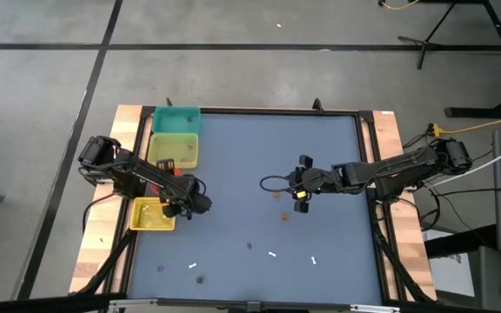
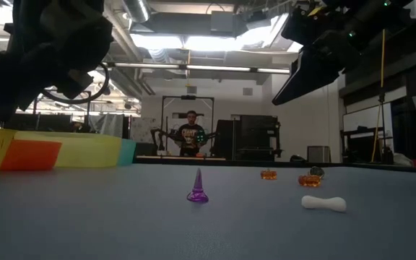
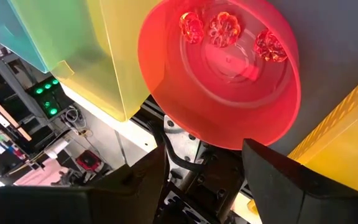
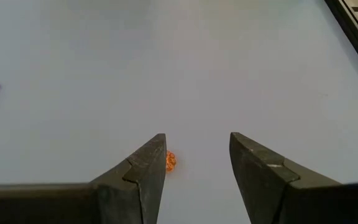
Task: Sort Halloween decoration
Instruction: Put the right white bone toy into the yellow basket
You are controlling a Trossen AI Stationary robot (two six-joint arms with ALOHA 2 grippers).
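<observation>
One camera looks straight down on the table [image 1: 259, 174]; another sits level with its top, facing the room. Wrist cameras look close past each arm's fingers; all views share the tabletop.

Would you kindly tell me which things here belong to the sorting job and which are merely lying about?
Job:
- orange pumpkins in the red bowl
- purple cone
- white bone
- yellow bin
- teal bin

Lying about:
- cables
- person behind the table
</observation>
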